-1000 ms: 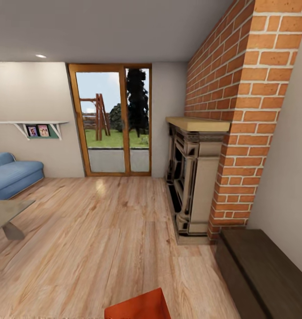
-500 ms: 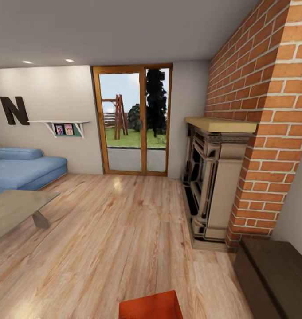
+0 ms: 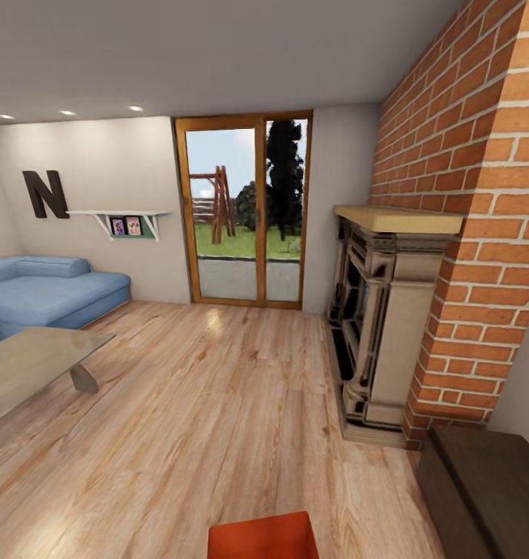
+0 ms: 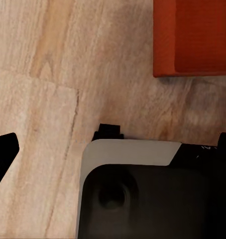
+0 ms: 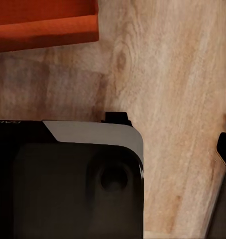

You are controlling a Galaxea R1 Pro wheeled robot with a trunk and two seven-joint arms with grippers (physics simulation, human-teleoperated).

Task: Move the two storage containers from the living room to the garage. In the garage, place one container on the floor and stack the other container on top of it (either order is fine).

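Lying on wood floor (image 3: 217, 404), container (image 3: 264, 537) sits near end effectors, state indiscernible.

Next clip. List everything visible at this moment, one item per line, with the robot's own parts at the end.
storage container: one, orange-red, on the wood floor at the head view's bottom edge
wood floor: light planks, across the room
sofa: one, blue, far left
coffee table: one, grey-beige, left, before the sofa
glass door: one, wood-framed, back wall
fireplace: one, beige, in the brick wall, right
dark cabinet: one, lower right
shelf: one, white, holding two pictures
letter N: one, dark, on the wall
robot body: dark with a grey panel, in the wrist views
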